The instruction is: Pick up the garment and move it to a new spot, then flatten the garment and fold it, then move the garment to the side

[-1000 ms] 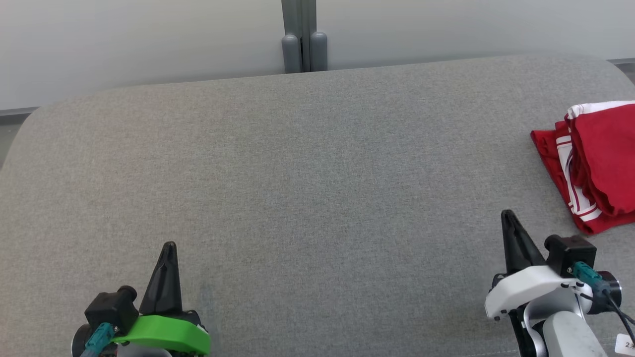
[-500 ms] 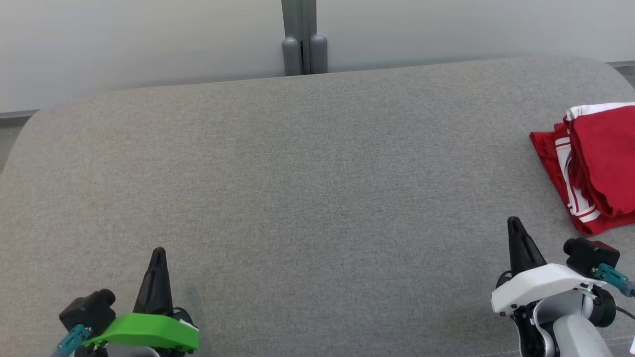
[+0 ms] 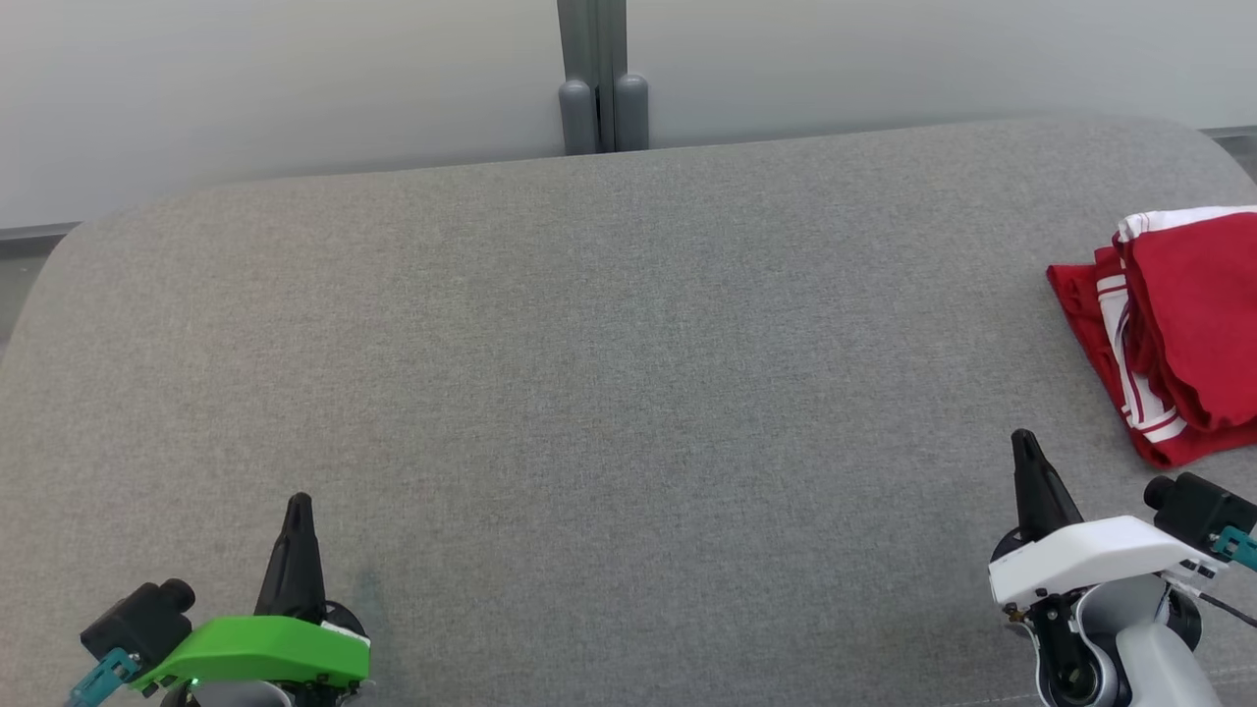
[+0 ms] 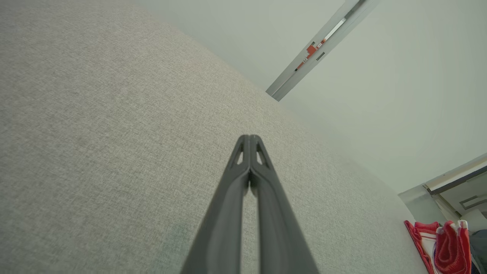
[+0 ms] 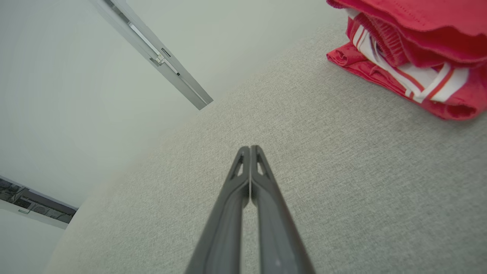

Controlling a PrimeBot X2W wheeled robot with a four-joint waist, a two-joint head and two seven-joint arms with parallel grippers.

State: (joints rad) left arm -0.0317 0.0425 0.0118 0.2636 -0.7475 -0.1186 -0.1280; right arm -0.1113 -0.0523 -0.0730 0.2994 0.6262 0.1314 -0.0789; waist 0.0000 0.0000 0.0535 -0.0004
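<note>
Garment (image 3: 1193,314): one, folded, right edge of grey surface (image 3: 628,373). Two hands clenched empty: left hand (image 3: 298,503), right hand (image 3: 1022,438).

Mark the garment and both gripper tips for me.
garment (image 3: 1193,314), head view, red top fold.
left gripper (image 3: 299,505), head view, shut fingertips.
right gripper (image 3: 1024,441), head view, shut fingertips.

Counted 1 garment (image 3: 1188,324), red w/ white stripes. There were 2 grippers: 1 left gripper (image 3: 298,506) w/ green cover, 1 right gripper (image 3: 1023,440) w/ white cover. Each had 2 dark fingers (image 4: 224,228), so 4 total. Black camera blocks (image 3: 137,621) came to 2, 1 per wrist. Grey fabric surface (image 3: 628,393) was 1. Grey post (image 3: 592,39) at the back wall was 1, w/ 2 rounded caps (image 3: 576,113) at its foot, 1 each side.
</note>
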